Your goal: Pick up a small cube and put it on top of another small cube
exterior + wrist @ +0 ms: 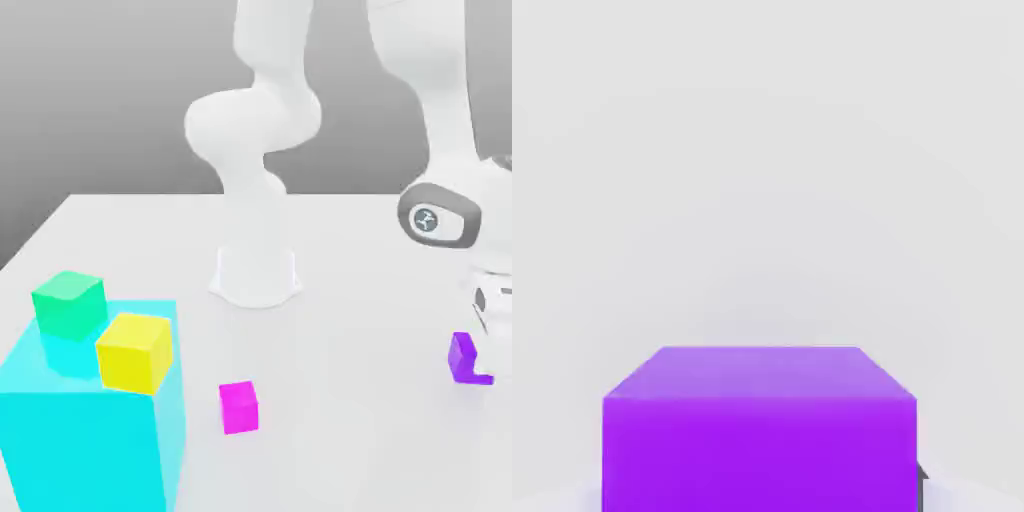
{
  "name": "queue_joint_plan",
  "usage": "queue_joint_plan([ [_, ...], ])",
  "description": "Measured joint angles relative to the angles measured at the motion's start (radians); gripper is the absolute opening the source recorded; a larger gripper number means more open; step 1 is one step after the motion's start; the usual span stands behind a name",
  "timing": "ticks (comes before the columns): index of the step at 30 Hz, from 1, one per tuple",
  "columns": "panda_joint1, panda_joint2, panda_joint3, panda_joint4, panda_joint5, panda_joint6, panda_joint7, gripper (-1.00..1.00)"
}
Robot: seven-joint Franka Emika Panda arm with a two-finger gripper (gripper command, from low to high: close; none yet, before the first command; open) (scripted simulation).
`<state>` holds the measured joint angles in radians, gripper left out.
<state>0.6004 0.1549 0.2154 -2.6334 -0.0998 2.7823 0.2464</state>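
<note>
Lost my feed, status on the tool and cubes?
Tool shut on purple cube. Magenta cube sits apart on table. Path between looks open.

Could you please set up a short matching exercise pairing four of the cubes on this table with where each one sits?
Things:
1. purple cube
2. magenta cube
3. green cube
4. yellow cube

Places:
A. alone on the table in front of the arm's base
B. on the big cyan block, at its far corner
C. at the tool, at the exterior view's right
D. on the big cyan block, at its nearer right edge

Pairs: 1-C, 2-A, 3-B, 4-D
</note>
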Motion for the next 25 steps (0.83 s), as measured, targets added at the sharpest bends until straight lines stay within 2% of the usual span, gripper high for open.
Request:
queue_joint_plan([
  [5, -0.172, -0.087, -0.113, 0.127, 0.051, -0.209, 0.005, -1.00],
  [17, -0.638, -0.261, -0.346, 0.475, 0.083, -0.729, 0.092, -1.00],
  [19, -0.662, -0.255, -0.361, 0.471, 0.088, -0.720, 0.097, -1.00],
  [21, -0.665, -0.229, -0.363, 0.429, 0.093, -0.653, 0.094, -1.00],
  [22, -0.665, -0.220, -0.364, 0.414, 0.095, -0.628, 0.093, 1.00],
  [25, -0.665, -0.220, -0.364, 0.414, 0.095, -0.628, 0.093, 1.00],
])
